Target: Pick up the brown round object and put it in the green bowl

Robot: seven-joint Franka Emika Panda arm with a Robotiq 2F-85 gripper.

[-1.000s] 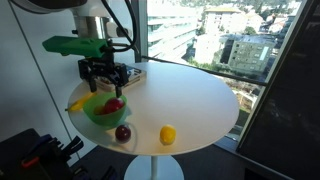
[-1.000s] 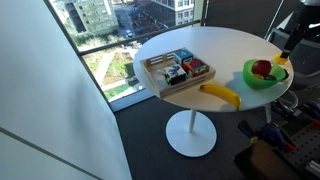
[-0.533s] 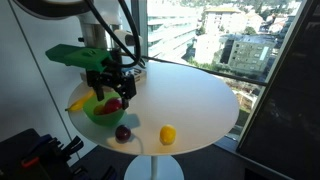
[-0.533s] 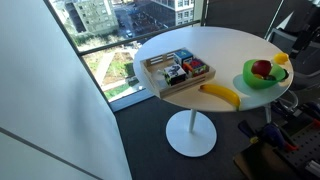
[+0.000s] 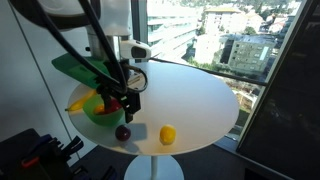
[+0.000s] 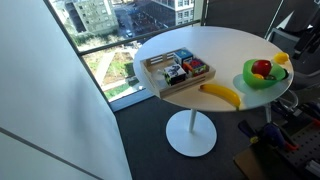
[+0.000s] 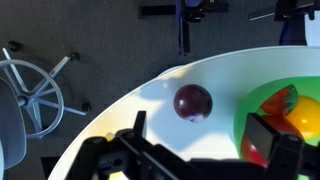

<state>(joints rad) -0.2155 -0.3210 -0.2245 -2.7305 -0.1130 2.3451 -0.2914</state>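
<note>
The brown round object [image 5: 122, 132] is a dark maroon ball lying on the white table near its front edge, just beside the green bowl [image 5: 92, 113]. In the wrist view the ball [image 7: 193, 102] lies on bare table just ahead of my gripper [image 7: 200, 135], with the bowl's rim [image 7: 248, 108] to its right. My gripper [image 5: 127, 102] is open and empty, hanging a little above the ball at the bowl's edge. The bowl [image 6: 249, 79] holds a red item [image 6: 262, 68] and a yellow one. The ball shows in the first exterior view.
A yellow round fruit [image 5: 168, 134] lies on the table right of the ball. A banana [image 6: 222, 94] lies beside the bowl. A rectangular wooden tray [image 6: 178, 70] with small items stands further along the table. The table edge is close to the ball.
My gripper has moved from above the bowl toward the table's front and lower, so it now hangs over the brown ball. The objects have not moved.
</note>
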